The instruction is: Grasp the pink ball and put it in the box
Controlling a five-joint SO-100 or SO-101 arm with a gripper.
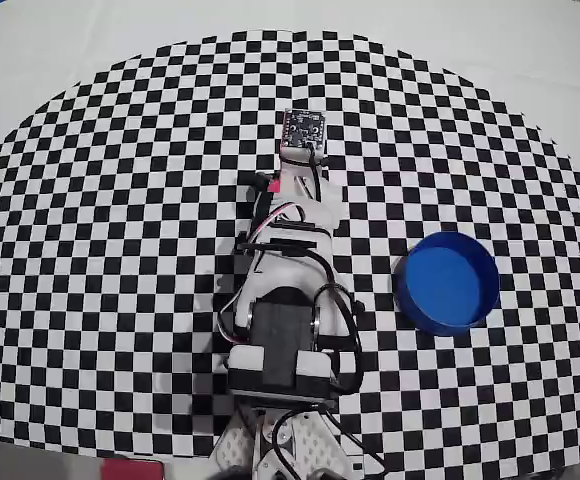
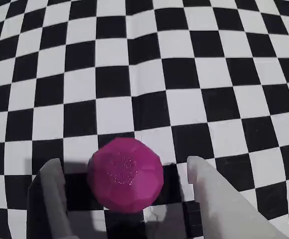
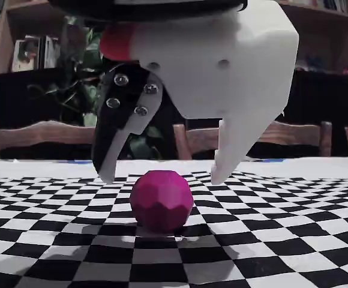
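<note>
Closest to the wrist camera, 2 pale fingers (image 2: 55, 184) are reaching up from the bottom edge, spread apart and gripping nothing, with the pink ball (image 2: 126, 174) sitting between them on the checkered worktop (image 2: 194, 59). Going left to right in that view: the left finger is standing a little off the ball's side, the ball is filling most of the gap, and the right finger is standing off about as far on the other side. From the low fixed view the gripper (image 3: 162, 178) is hanging directly over the ball (image 3: 161, 200), its dark left finger (image 3: 111, 162) and white right finger (image 3: 227, 162) both ending at about the level of the ball's top, so neither one is touching it.

To do this step well, I would say the arm is needing to come straight down until the tips are bracketing the ball's widest part, then close slowly and evenly; pinching too high on a faceted ball is likely to squirt it out forward. In the overhead view the arm is hiding the ball, and the box (image 1: 448, 283), a round blue tub, is waiting well apart to the right, empty as far as I am seeing.
</note>
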